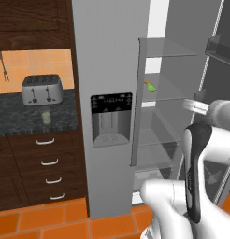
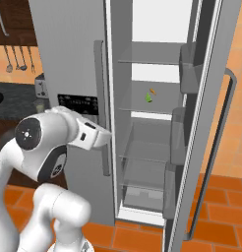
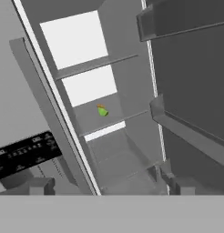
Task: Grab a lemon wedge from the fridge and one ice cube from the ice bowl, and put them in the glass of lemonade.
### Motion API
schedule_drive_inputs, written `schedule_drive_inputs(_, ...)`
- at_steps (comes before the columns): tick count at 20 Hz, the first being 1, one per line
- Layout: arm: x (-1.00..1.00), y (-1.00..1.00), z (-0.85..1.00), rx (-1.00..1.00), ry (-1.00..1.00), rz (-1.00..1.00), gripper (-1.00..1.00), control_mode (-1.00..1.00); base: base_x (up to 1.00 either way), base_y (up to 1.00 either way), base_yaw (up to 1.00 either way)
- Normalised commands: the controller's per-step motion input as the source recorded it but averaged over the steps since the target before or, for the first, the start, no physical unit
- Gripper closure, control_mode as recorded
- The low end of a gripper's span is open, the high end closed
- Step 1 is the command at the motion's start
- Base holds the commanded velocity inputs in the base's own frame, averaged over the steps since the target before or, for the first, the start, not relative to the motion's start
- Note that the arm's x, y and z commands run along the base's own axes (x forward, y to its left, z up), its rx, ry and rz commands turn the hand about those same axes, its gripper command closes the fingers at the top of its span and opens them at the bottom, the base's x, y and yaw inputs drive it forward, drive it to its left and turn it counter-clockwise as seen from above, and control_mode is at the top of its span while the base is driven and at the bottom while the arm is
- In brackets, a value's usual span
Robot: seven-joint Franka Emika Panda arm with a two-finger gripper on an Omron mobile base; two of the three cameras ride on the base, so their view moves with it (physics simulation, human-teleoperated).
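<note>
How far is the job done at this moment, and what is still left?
Done: the fridge stands with its right door open. In hand: nothing; the open gripper faces the shelves, apart from the lemon wedge, which lies on a shelf. Left: grab the wedge, fetch an ice cube, and put both in the glass of lemonade on the counter.

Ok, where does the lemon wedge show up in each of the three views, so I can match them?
Left base view: lemon wedge on a glass shelf inside the open fridge, upper right of centre.
Right base view: lemon wedge on the same shelf, above centre, beside a thin orange sliver.
Hand view: lemon wedge on the shelf near centre.
Shared landmark: the black dispenser panel, left of the wedge in every view.
</note>
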Motion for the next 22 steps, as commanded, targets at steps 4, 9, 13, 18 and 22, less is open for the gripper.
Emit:
schedule_drive_inputs(4, -0.47, 0.11, -0.44, 0.12, 0.36, 0.4, -1.0, -1.0, 0.0, 0.0, 0.0)
schedule_drive_inputs(9, -0.01, 0.45, -0.78, 0.07, 0.46, 0.27, -1.0, -1.0, 0.0, 0.0, 0.0)
schedule_drive_inputs(13, 0.0, 0.67, -0.9, 0.0, 0.22, 0.04, -1.0, -1.0, 0.0, 0.0, 0.0)
schedule_drive_inputs(18, -0.05, 0.25, -0.49, 0.0, -0.05, -0.15, -1.0, -1.0, 0.0, 0.0, 0.0)
schedule_drive_inputs(22, -0.18, 0.01, -0.21, 0.0, -0.03, -0.2, -1.0, -1.0, 0.0, 0.0, 0.0)
